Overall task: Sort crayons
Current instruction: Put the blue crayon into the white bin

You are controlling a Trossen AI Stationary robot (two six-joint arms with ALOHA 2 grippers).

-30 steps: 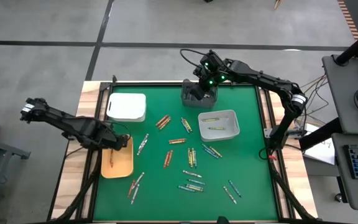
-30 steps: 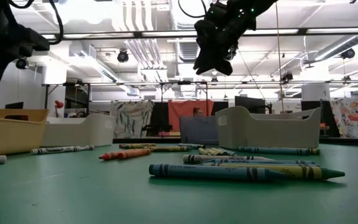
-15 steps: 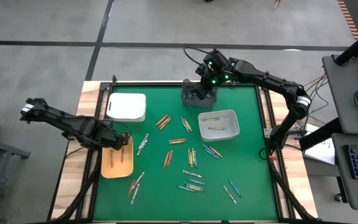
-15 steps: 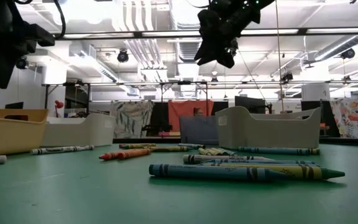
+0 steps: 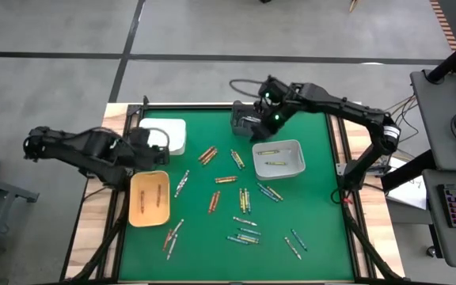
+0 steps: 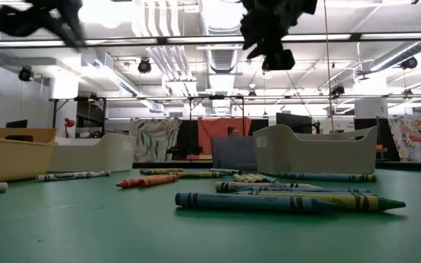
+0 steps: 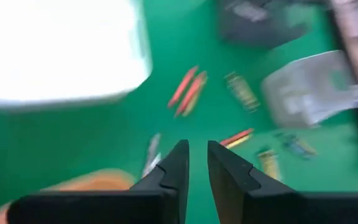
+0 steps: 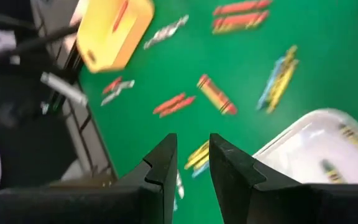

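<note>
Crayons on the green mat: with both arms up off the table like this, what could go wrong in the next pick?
Several crayons lie bunched and touching, so a grasp there may take two colours at once. The left gripper shows only a narrow gap and might push a crayon away instead of straddling it. The right gripper hangs near the grey tray, whose rim a descent could clip.

1 overhead, 1 table-level, 2 wrist cams
</note>
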